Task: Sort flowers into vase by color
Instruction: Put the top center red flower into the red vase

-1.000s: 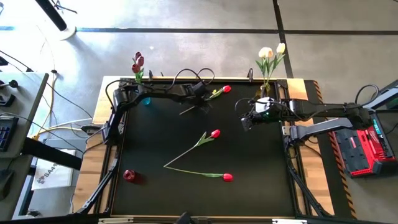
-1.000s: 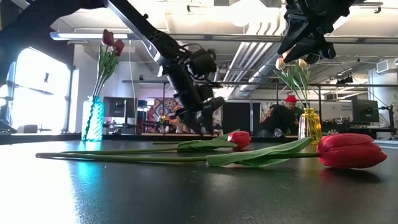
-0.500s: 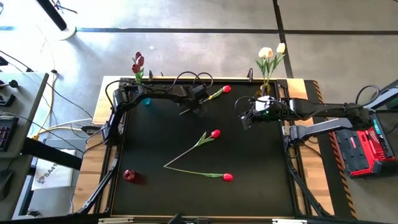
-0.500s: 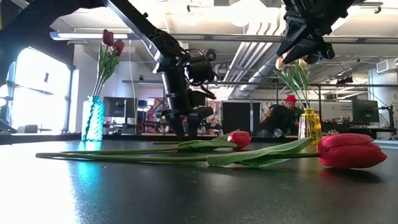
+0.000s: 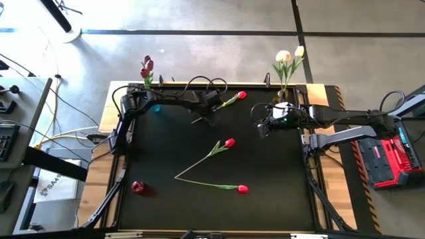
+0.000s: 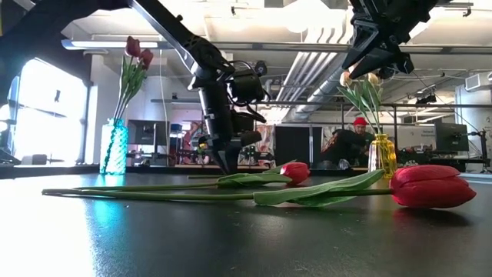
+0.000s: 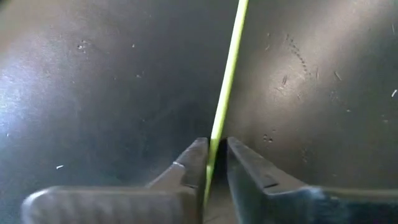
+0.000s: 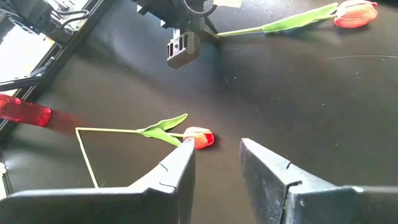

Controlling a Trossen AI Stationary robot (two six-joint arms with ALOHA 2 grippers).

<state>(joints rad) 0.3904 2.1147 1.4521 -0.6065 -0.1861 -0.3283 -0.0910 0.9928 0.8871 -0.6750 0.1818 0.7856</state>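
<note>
1. Red artificial tulip [image 5: 232, 99] with thin green stem lies at the black tabletop's [image 5: 279, 172] far edge, head angled away.
2. Left end effector [image 5: 202, 117] pinches the stem's lower end [image 7: 222, 93].
3. Right end effector [image 5: 263, 127] hovers nearby, spread.

Grey concrete floor [image 5: 199, 60], bright window [image 6: 42, 108], pipes along the ceiling [image 6: 300, 69].

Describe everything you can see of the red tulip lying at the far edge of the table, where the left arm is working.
The red tulip is artificial-looking, with a small oval red head, a green leaf and a long thin green stem. It lies flat on the black table near the far edge, head towards the right arm's side. The left gripper has its jaws closed around the stem's lower part. Nothing else touches it.
</note>
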